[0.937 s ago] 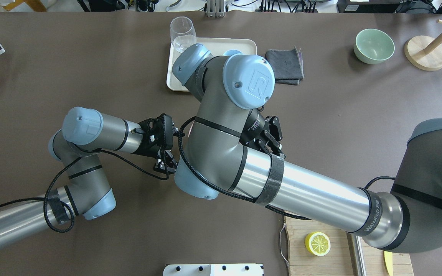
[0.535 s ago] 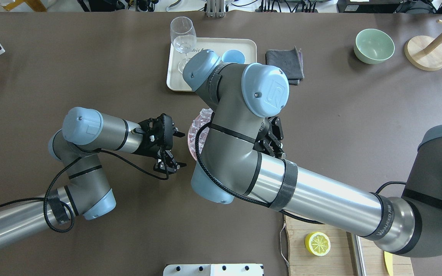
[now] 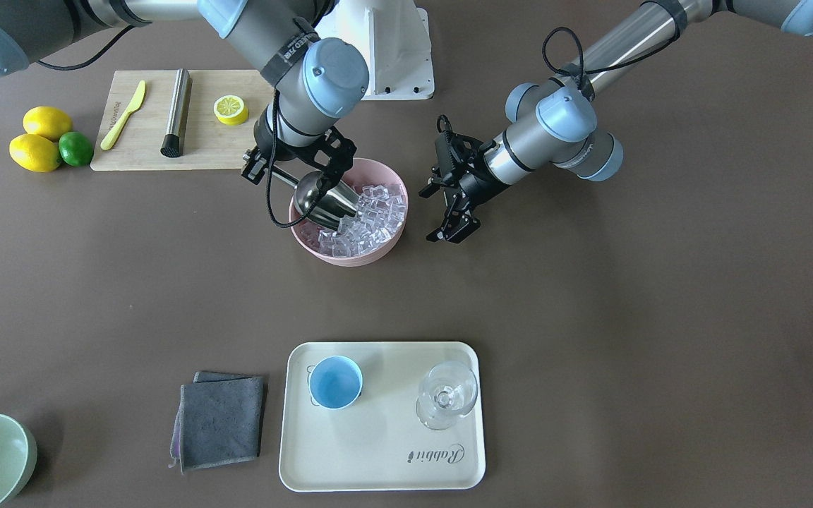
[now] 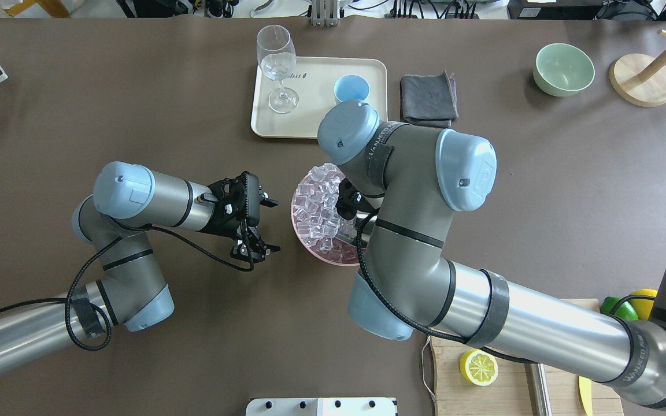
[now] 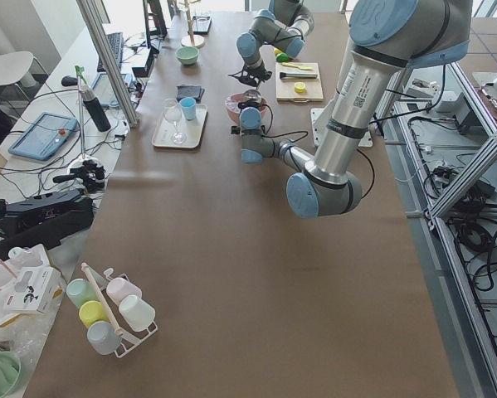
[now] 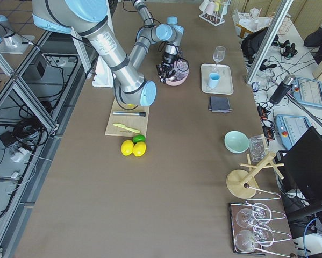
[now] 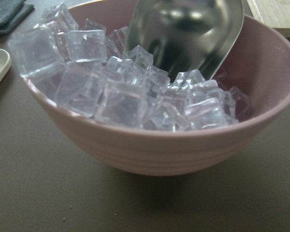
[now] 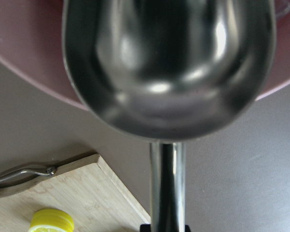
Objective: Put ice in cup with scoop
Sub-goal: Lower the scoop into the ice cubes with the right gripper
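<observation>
**Lining up the scoop's mouth with the ice**

Reading the front view from its left, my right fingers [image 3: 336, 156] are clamped on the rod handle of the scoop [image 3: 325, 200]. The handle runs back up-left to the wrist and the trough points down-right. The long axis therefore slants over the left rim of the bowl [image 3: 350, 255] into the ice [image 3: 371, 212]. The lip touches the pile at its left edge. The right wrist camera shows the trough bare inside, with no cubes in it yet. The ice lies straight ahead of the mouth, along the handle line. I judge the next push should follow that axis deeper to the right, then tip the mouth upward to keep the load.

Further right, the left fingers [image 3: 457, 227] are spread apart and empty, just beside the bowl's wall and not touching it. I read them as placed to steady the bowl if the push shoves it.

The cup [image 3: 335, 382] stands upright and empty on the tray [image 3: 378, 458], well apart from the bowl on the side away from the robot. The right arm has the tool, so the carry is its job. It will have to swing the scoop off its present heading toward the tray, keeping left of the glass [image 3: 447, 395].
</observation>
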You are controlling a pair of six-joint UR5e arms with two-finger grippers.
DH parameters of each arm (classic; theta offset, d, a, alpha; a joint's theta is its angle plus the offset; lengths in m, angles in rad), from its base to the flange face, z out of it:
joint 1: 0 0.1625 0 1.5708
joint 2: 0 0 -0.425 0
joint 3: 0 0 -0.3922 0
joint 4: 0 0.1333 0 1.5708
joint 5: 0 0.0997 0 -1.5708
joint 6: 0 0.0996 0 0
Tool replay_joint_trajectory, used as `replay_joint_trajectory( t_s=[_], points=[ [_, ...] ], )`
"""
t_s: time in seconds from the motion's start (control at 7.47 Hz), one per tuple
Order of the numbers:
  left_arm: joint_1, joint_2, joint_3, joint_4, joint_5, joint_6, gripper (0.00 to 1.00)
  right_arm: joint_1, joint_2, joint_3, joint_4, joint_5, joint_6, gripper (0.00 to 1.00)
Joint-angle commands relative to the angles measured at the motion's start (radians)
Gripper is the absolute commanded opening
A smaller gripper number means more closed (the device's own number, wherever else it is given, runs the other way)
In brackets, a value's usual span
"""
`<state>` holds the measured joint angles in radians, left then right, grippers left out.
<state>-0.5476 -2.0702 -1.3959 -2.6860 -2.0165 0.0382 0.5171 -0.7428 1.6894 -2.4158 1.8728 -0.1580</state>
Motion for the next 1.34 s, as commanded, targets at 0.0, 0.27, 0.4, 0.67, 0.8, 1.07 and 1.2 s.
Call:
replay_joint_trajectory(
  t_s=[0.0,0.27,0.4,0.67,0.8,1.07,1.2],
  points=[
    [-0.002,0.001,0.0,0.0,0.001,0.0,0.98,-0.009,-0.096,0.071,0.139,-0.003,0.0,0.0],
    [-0.002,0.001,0.0,0.0,0.002,-0.001,0.98,-0.009,-0.11,0.079,0.178,-0.003,0.0,0.0],
    [-0.002,0.001,0.0,0.0,0.001,-0.001,0.98,-0.009,-0.131,0.094,0.228,-0.003,0.002,0.0],
    [-0.002,0.001,0.0,0.0,0.001,-0.001,0.98,-0.009,-0.145,0.098,0.274,-0.003,0.003,0.0],
    [-0.002,0.001,0.001,0.0,0.001,-0.001,0.98,-0.009,-0.148,0.101,0.276,-0.003,0.0,0.0],
    [-0.002,0.001,0.0,0.0,0.001,-0.001,0.98,-0.009,-0.171,0.102,0.335,-0.003,0.0,0.0],
    [-0.002,0.001,0.0,0.0,0.002,-0.001,0.98,-0.009,-0.178,0.102,0.354,-0.003,0.0,0.0]
  ],
)
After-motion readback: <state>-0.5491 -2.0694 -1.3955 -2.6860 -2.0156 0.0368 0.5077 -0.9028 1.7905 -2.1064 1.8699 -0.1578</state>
